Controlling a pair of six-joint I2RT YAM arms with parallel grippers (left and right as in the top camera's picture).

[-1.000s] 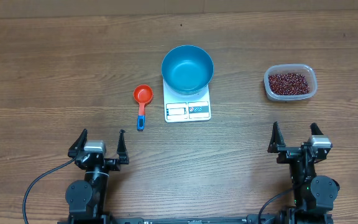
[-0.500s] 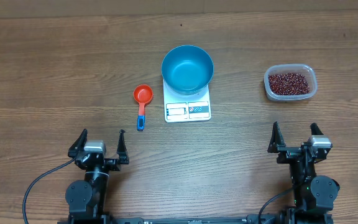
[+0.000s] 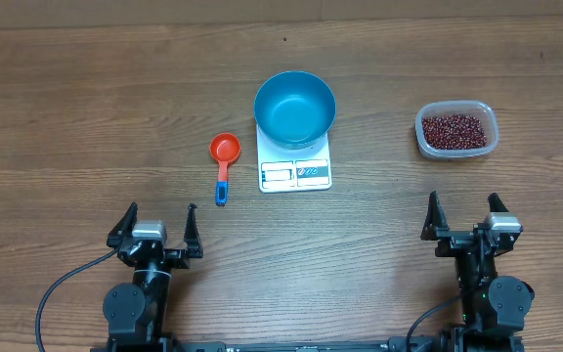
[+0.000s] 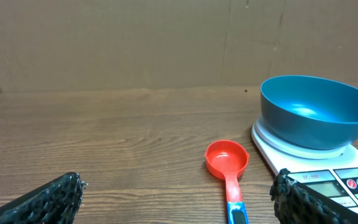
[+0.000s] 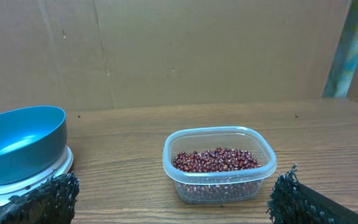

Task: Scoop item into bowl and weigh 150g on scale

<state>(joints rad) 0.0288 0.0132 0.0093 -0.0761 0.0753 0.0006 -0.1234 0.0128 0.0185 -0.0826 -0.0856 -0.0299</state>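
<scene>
Overhead view of a brown wooden table (image 3: 86,88), seen from above my two arms, which sit at the near edge.

My left tool (image 3: 161,211) hovers low over the bare wood on the left. Its two dark fingers (image 4: 48,202) are spread wide apart with nothing between them. My right tool (image 3: 463,201) does the same on the right, fingers wide apart and gripping nothing. Neither tool touches any object.

In the middle of the table, well ahead of both tools, lies the small white scale (image 3: 295,173). Its display window and button panel face me. The round, deep blue bowl (image 3: 295,108) stands upright on the far part of the scale, covering most of the platform. Its inside shows only smooth blue wall.

Just to the left of the scale, not touching it, lies an orange scoop (image 3: 224,150). Its round cup is on the far end and its handle points toward me, ending in a blue tip.

The dark red beans (image 3: 453,129) are heaped in a clear plastic tub (image 3: 493,140) with rounded corners. The tub stands on the right side of the table, well apart from the scale and ahead of my right tool. The beans fill only its lower part.

Both wrist views show a plain cardboard wall (image 4: 135,43) behind the far edge of the table.
</scene>
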